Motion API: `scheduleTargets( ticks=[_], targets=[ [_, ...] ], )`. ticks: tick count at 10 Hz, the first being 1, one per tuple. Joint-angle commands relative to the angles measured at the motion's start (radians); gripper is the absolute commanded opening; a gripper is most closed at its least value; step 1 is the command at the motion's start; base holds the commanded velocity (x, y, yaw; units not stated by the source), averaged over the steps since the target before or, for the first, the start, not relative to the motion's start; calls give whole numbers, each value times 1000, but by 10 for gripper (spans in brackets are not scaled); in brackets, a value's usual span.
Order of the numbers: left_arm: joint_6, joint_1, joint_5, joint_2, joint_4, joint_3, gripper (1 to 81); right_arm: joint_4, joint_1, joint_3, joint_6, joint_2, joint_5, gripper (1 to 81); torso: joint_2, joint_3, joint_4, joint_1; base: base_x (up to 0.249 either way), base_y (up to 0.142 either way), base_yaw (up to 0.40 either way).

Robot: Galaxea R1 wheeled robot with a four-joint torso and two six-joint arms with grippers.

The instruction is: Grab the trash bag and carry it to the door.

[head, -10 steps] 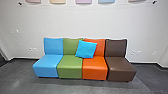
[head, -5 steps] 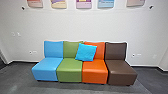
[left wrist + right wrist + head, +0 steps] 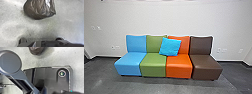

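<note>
Dark brown and shiny, the trash bag point(image 3: 39, 10) shows in the left wrist view over a grey floor, with a small white patch on its creased side. The lower part of the same trash bag point(image 3: 36, 49) appears in the right wrist view, beyond the robot's dark base. Its upper end is cut off, so whether it hangs from a gripper or rests on the floor cannot be told.
A row of joined seats in blue point(image 3: 130, 63), green, orange and brown point(image 3: 206, 66) stands ahead against a white wall point(image 3: 166, 18). A bright blue cushion point(image 3: 170, 46) leans on the backrests. Grey floor point(image 3: 159, 86) lies before the seats.
The head view has shifted up and down as the camera moved; the wall pictures are now almost out of it, and the seats look slightly larger. The cushion stays in place on them.
</note>
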Motion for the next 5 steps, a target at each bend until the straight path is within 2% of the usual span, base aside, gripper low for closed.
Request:
scheduleTargets(
  ticks=[1, 2, 3, 5],
  targets=[
    [-2, -111, 94, -9, -27, -18, 811, 22, 83, 67, 0, -104, -54, 811, -95, -89, 0, 61, 0, 0, 0],
    [-2, -117, 96, 1, -27, -30, 811, 22, 110, 97, 0, -121, -57, 811, -132, -30, 0, 85, 0, 0, 0],
    [-2, -123, 100, 11, -28, -46, 811, 22, 144, 128, 8, -133, -88, 811, -161, -55, 0, 103, 0, 0, 0],
    [-2, -142, 119, 25, -37, -70, 811, 19, 205, 162, 19, -133, -169, 811, -218, -71, 0, 139, 0, 0, 0]
  ],
)
